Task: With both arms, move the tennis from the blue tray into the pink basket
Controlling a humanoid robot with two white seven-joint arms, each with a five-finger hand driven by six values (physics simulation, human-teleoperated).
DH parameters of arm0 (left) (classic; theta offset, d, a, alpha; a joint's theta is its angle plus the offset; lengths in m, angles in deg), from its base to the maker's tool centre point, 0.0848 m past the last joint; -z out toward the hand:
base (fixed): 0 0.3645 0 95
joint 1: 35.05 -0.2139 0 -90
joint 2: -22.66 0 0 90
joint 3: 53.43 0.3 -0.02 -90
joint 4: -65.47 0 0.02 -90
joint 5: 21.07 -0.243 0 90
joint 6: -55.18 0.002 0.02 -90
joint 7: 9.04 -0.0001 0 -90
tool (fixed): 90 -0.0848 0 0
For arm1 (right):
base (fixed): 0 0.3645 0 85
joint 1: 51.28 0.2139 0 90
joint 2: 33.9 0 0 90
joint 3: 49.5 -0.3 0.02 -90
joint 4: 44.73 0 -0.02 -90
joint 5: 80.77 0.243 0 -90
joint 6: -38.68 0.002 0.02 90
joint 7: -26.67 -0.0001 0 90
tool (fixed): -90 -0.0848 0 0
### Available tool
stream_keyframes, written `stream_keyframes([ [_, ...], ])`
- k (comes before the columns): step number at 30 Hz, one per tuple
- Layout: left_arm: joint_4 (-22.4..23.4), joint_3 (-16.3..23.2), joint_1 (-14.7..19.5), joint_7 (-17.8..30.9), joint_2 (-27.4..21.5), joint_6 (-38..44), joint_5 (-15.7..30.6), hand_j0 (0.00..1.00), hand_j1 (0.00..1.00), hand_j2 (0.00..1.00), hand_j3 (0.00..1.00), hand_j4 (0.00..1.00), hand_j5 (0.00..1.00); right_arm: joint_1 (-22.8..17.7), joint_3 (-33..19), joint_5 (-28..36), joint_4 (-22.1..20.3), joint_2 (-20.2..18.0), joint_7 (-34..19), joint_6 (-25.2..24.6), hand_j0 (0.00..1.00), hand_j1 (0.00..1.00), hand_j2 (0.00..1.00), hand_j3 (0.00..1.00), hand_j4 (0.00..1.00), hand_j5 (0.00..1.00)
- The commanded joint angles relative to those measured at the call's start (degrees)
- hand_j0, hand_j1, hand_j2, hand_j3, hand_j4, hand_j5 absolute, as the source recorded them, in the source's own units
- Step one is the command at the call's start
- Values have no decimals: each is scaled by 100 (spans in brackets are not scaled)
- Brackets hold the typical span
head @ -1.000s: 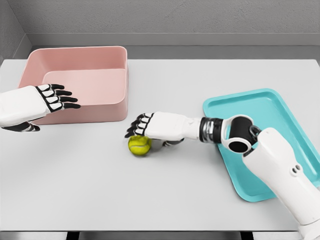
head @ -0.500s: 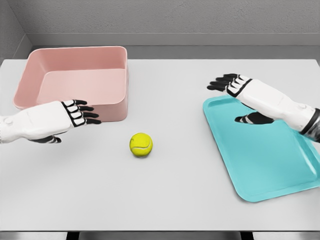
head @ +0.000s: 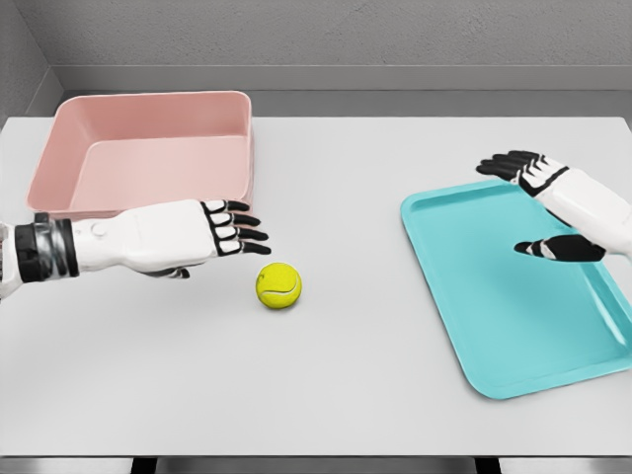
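Tennis ball (head: pixel 278 285) sat on the bare white table (head: pixel 355 375), near the middle, between the pink basket (head: pixel 148 148) at far left and the blue tray (head: pixel 518 286) at right. It touched neither; tray held nothing.

Left hand (head: pixel 212 232) reached in from the left, flat and palm-down, fingers (head: pixel 245 229) extended and slightly spread, holding nothing. Fingertips ended just beside the ball, up and to its left. Contact not evident.

Right hand (head: pixel 553 202) hovered over the tray's far right part, fingers splayed, empty, thumb hanging toward the tray floor.

Handling, as judged: ball likely light, felt-covered, so decent friction; firm with a little give, not fragile. Round, so it would roll at a sideways nudge on this smooth top. Best taken from above with fingers wrapped round its widest part, thumb opposite, rather than pushed.

Hard to make out: left thumb mostly hidden beneath the palm. Right forearm cut off at the picture's right edge. Gap between left fingertips and ball uncertain from this one view; hand height above the table also unclear.
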Motion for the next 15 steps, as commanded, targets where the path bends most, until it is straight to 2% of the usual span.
stream_keyframes([
  [1, 25, 319, 18, 14, 122, 6, 45, 100, 100, 100, 100, 100, 100, 0, -39, 176, 9, 17, -15, -16, 100, 100, 100, 100, 100, 100],
  [8, 69, 776, 395, 14, 245, 6, 89, 100, 100, 100, 100, 100, 100, 35, -39, 167, 27, 131, -24, -16, 100, 100, 100, 100, 100, 100],
  [10, 157, 899, 466, 14, 281, 6, 255, 100, 100, 100, 100, 100, 100, 35, -47, 141, 36, 131, -24, -16, 100, 100, 100, 100, 100, 100],
  [15, 490, 960, 598, 14, 579, 6, 308, 100, 100, 100, 100, 100, 100, 35, -47, 123, 45, 122, -33, -16, 100, 100, 100, 100, 100, 100],
])
